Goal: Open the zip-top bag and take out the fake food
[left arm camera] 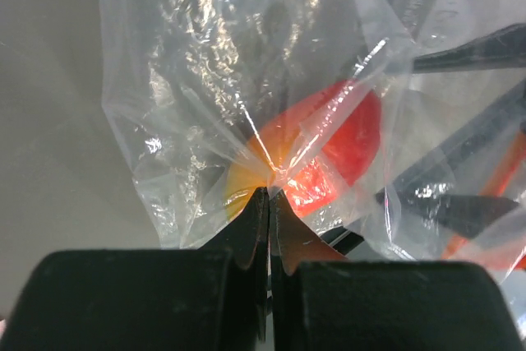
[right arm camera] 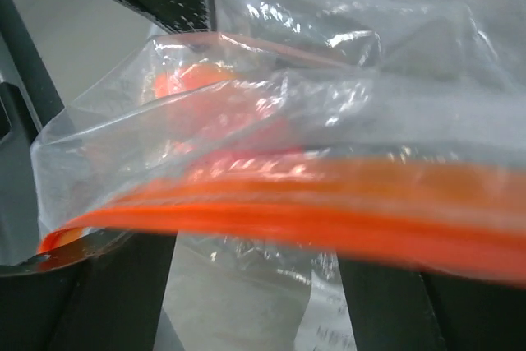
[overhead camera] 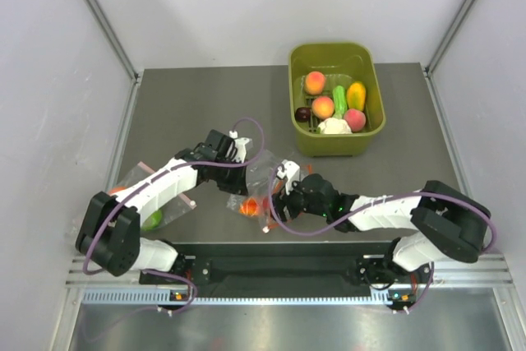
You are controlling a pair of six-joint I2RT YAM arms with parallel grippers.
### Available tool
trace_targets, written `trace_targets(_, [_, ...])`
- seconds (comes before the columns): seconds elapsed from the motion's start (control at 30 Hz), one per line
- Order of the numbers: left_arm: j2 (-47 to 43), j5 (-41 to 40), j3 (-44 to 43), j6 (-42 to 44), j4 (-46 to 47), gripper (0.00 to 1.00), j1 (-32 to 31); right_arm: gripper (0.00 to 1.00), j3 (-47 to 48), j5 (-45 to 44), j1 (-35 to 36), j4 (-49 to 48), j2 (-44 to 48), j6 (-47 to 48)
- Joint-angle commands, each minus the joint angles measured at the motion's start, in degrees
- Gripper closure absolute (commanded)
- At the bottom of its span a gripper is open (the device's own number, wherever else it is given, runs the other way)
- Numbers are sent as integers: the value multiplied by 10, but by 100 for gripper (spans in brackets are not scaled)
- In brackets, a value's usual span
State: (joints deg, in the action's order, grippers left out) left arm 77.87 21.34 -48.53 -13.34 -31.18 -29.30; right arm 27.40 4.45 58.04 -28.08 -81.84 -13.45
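One zip-top bag [overhead camera: 261,177] lies by the middle of the near edge of the desk [overhead camera: 189,104] with one glossy red piece [left arm camera: 349,141] inside, the left gripper [left arm camera: 269,196] closed tight on a pinch of its film. The right gripper [right arm camera: 255,285] has its jaws apart, the orange strip [right arm camera: 329,203] crossing between them. One green bin [overhead camera: 296,133] near the far right corner holds three peaches [overhead camera: 315,82], one plum [overhead camera: 302,113], one cauliflower [overhead camera: 334,127], one green piece [overhead camera: 339,96], one yellow piece [overhead camera: 356,94].

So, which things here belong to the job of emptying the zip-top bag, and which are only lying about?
Job: zip-top bag; red-orange piece inside it; left gripper, shut on the bag; right gripper, open at the zip strip.

Lying about: green bin holding toy produce; second clear bag, far left.
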Motion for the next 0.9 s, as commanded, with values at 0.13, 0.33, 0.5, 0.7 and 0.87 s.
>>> trace_targets(0.13, [11, 41, -14, 14, 23, 100, -3, 21, 10, 51, 15, -103, -51, 27])
trace_targets(0.33, [13, 62, -13, 15, 30, 100, -2, 18, 18, 71, 31, -131, -106, 25])
trace_targets(0.5, [15, 73, -12, 16, 33, 100, -4, 30, 5, 69, 35, -181, -127, 10])
trace_targets(0.7, [19, 57, -13, 16, 26, 100, -5, 71, -42, 41, 37, -227, -80, -2])
trace_targets(0.87, [18, 30, -16, 16, 16, 100, -6, 83, -52, -1, 48, -117, 18, 7])
